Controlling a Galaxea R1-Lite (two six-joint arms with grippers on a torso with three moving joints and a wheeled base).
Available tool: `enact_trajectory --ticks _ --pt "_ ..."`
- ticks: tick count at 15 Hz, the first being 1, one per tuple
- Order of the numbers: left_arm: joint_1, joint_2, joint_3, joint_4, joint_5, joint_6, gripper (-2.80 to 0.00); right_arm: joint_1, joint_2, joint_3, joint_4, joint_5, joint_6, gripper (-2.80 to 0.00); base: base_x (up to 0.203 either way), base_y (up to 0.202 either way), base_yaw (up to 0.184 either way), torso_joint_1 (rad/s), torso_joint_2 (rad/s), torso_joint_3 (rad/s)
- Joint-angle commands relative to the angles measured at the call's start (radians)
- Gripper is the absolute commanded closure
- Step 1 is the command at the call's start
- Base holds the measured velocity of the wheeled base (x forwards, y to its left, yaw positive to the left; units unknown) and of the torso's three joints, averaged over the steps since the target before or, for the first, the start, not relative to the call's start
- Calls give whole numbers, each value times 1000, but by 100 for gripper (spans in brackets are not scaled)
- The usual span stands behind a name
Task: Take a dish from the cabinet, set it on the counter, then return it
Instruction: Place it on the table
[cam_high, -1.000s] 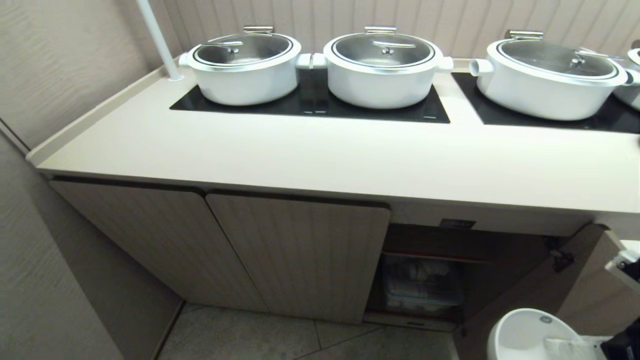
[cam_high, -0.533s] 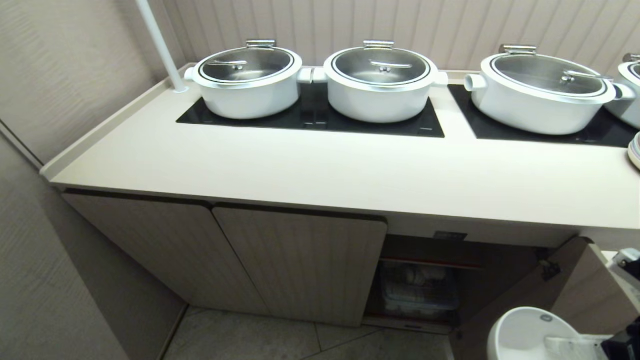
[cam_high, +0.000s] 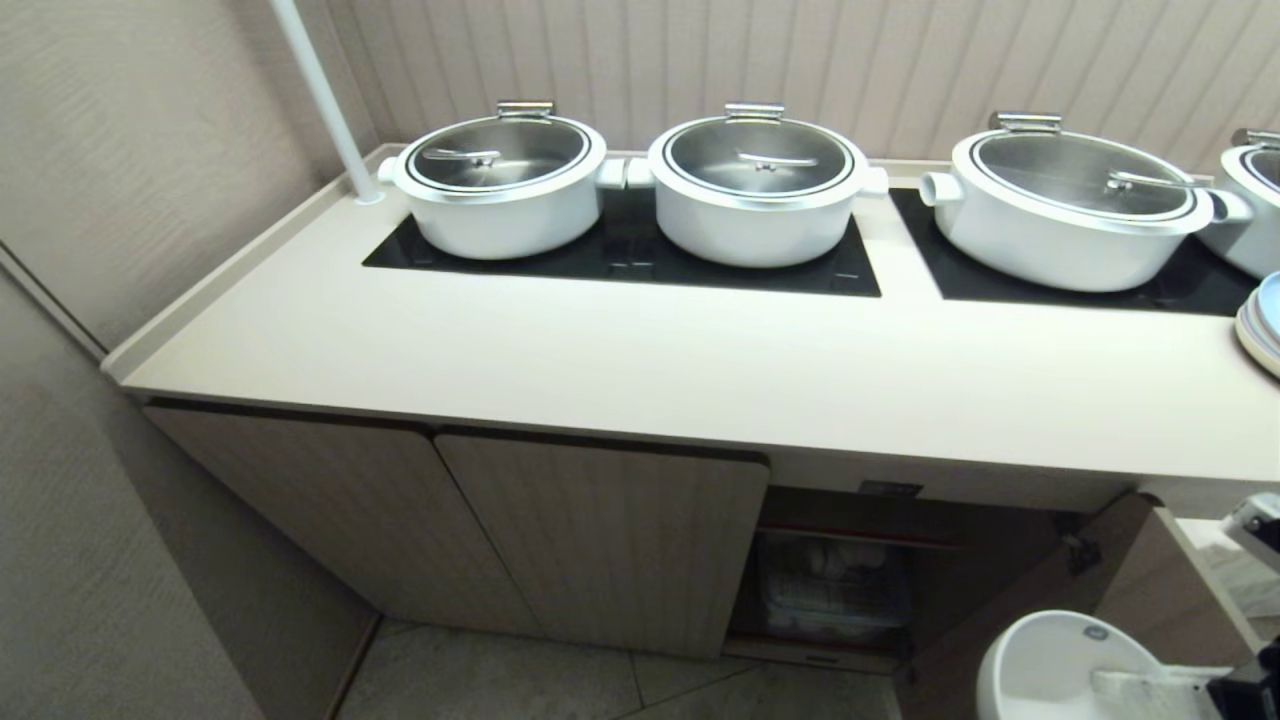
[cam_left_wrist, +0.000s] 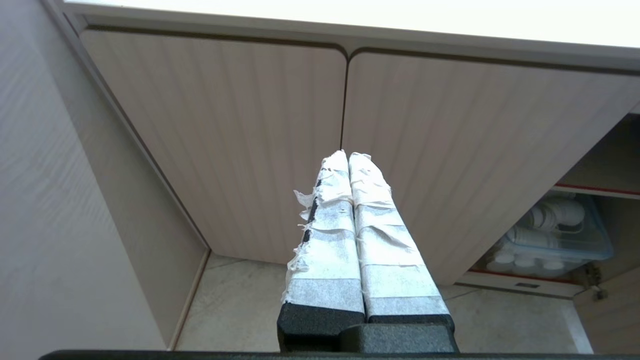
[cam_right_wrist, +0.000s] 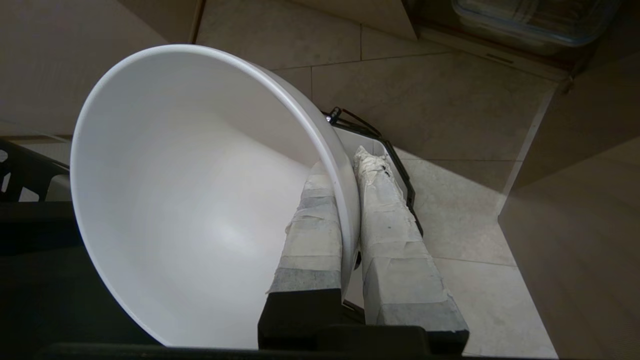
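Note:
The dish (cam_right_wrist: 200, 190), a plain white deep bowl, hangs low at the right in front of the cabinet (cam_high: 600, 540), below the counter (cam_high: 650, 370). My right gripper (cam_right_wrist: 345, 167) is shut on its rim, one taped finger inside the bowl and one outside. The head view shows the dish (cam_high: 1050, 665) and the right gripper (cam_high: 1130, 690) in the bottom right corner, beside the open cabinet door (cam_high: 1150, 590). My left gripper (cam_left_wrist: 348, 156) is shut on nothing and faces the two closed ribbed doors.
White pots with glass lids (cam_high: 500, 185) (cam_high: 760, 185) (cam_high: 1070, 210) stand on black hob panels (cam_high: 630, 250) at the back of the counter. Stacked plates (cam_high: 1262, 325) sit at its right edge. A clear bin of white crockery (cam_high: 835, 590) fills the open compartment. A wall closes the left side.
The head camera has risen, so the counter and pots sit lower in the picture and the plates have come into view. The dish stays in the right gripper.

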Motion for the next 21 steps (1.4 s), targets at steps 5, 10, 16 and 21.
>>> enact_trajectory --ticks 5,10,16,21 --pt "0 0 -1 0 1 -1 0 1 -7 -2 3 1 -1 0 0 0 0 156 -310 -159" --pt "0 0 -2 0 1 -1 0 1 -10 2 4 1 -7 0 0 0 0 112 -216 -114" --pt "0 0 0 0 1 -1 0 1 -10 1 24 0 -21 0 0 0 0 79 -163 -82" --pt "0 0 -2 0 1 -1 0 1 -15 7 27 -3 -21 0 0 0 0 75 -137 -72"
